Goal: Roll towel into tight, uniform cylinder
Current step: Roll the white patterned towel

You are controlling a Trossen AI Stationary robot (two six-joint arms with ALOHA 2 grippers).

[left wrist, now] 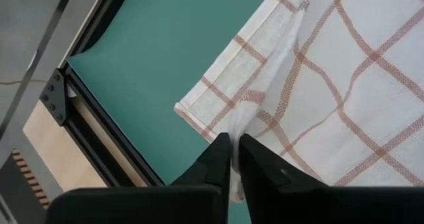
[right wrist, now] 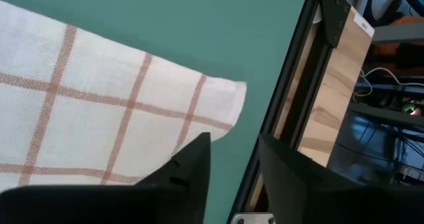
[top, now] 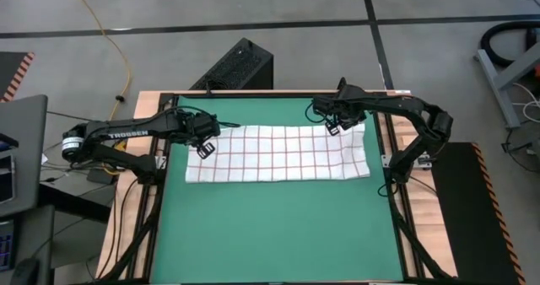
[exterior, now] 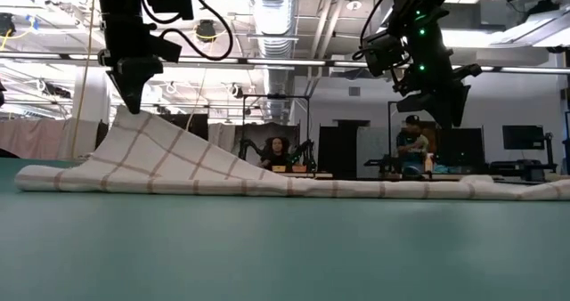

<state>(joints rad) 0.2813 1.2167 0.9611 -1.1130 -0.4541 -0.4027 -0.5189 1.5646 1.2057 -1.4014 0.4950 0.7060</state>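
The towel point(top: 277, 153) lies across the far half of the green mat point(top: 278, 234), a long white strip with red-brown grid lines running from about nine o'clock to three o'clock in the overhead view, folded flat rather than rolled. The left gripper point(top: 204, 144) sits at the towel's far corner at the ten o'clock end, its jaws together on a pinch of cloth, and the low view shows that corner raised off the mat in a sloping tent under the gripper point(exterior: 134, 101). The right gripper point(top: 333, 126) hangs above the far corner at the two o'clock end with its jaws apart and nothing between them; the corner below lies flat on the mat point(right wrist: 218, 98). By my reading the rolling itself has hardly begun — no turn of cloth shows anywhere along the strip. What remains is nearly everything: start a curl along one edge, carry it evenly across, and keep it tight so that both ends match.
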